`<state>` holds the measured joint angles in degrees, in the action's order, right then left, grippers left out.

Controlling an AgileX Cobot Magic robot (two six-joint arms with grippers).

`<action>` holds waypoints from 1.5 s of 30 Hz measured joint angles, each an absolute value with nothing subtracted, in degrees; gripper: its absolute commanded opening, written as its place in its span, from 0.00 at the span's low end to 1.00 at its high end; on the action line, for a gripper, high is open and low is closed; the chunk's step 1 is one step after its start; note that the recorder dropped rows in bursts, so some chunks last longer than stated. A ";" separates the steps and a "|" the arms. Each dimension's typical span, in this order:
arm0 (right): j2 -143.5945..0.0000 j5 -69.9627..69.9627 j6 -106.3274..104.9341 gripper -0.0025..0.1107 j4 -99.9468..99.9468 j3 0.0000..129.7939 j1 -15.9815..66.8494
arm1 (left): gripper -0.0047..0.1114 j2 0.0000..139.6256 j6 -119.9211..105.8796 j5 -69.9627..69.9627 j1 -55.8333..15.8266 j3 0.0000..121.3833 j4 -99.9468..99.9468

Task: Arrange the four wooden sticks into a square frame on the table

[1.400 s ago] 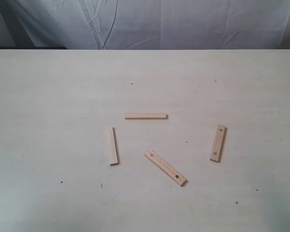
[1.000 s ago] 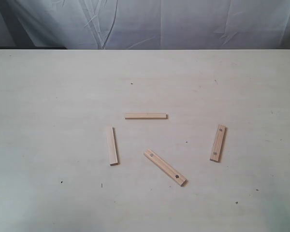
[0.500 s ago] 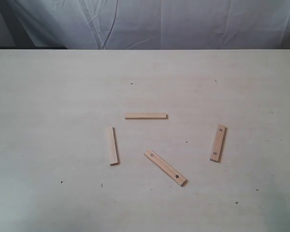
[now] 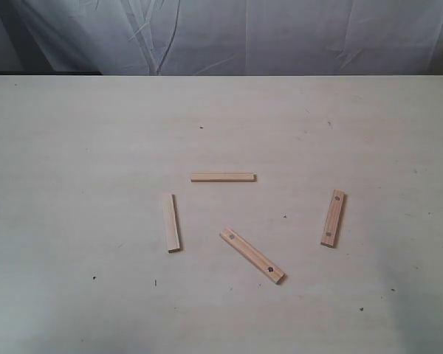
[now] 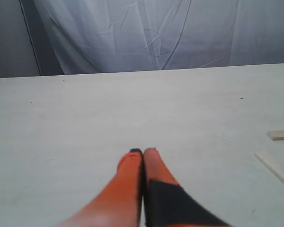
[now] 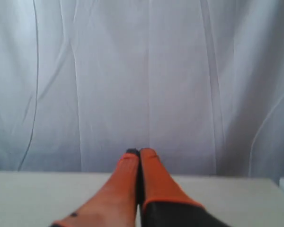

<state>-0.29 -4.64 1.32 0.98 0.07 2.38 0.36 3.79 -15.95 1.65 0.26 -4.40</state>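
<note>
A: Sticks first. Where are they?

B: All four lie flat on the counter (image 4: 74, 147), none touching another. The top plain stick (image 4: 223, 177) runs crosswise. The left plain stick (image 4: 171, 223) lies nearly lengthwise, below its left end. The slanted dotted stick (image 4: 252, 255) sits nearest the front, and the right dotted stick (image 4: 333, 217) lies well apart on the right.

A: Anything changed in the last moment or so?

B: Nothing on the counter. Each stick lies just where it did in the earlier exterior pictures, and no arm has come into that view.

A: And the claws?

B: The left claw (image 5: 143, 152) is clenched, its orange fingers pressed together with nothing between them, and it hovers above bare counter. Two stick ends show at the edge of its view. The right claw (image 6: 139, 151) is clenched and empty too. It points mostly at the cloth backdrop (image 6: 146, 71), with only a strip of counter beneath.

A: So where does the task stand?

B: Not begun, I'd say. There is no square frame, not even one corner. The two plain sticks already make a rough top and left side, so I judge the dotted pair need the most moving. The slanted one has to turn crosswise to form the near side, and the right one has to come inward. Either claw must open before it can grasp anything.
</note>
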 measured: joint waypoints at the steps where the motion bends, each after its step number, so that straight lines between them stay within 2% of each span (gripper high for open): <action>1: -0.29 -7.18 1.32 0.02 0.98 0.07 2.38 | 0.04 0.36 3.79 -15.95 1.65 0.26 -4.40; 5: -0.29 -14.15 1.32 0.02 0.98 0.07 2.38 | 0.04 0.36 3.79 -15.95 1.65 0.26 -4.40; 13: -0.29 -17.12 1.32 0.01 -1.40 0.07 2.38 | 0.04 0.36 3.79 -15.95 1.65 0.26 -4.40; 15: -0.29 -14.82 1.32 0.01 -5.30 0.37 2.38 | 0.04 0.36 3.79 -15.95 1.65 0.26 -4.40; 19: -5.01 -0.71 0.44 0.01 -9.96 7.58 2.38 | 0.04 0.36 3.79 -15.95 1.65 0.26 -4.40; 26: -32.00 21.73 0.36 0.01 -11.09 25.65 2.38 | 0.04 0.36 3.79 -15.95 1.65 0.26 -4.40; 37: -65.96 21.85 1.16 0.01 -20.24 32.98 3.11 | 0.04 0.36 3.79 -15.95 1.65 0.26 -4.40; 45: -86.45 28.54 14.66 0.01 -13.58 47.91 14.54 | 0.04 0.36 3.79 -15.95 1.65 0.26 -4.40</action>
<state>-86.45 28.54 14.66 -13.58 47.91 14.54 0.36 3.79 -15.95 1.65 0.26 -4.40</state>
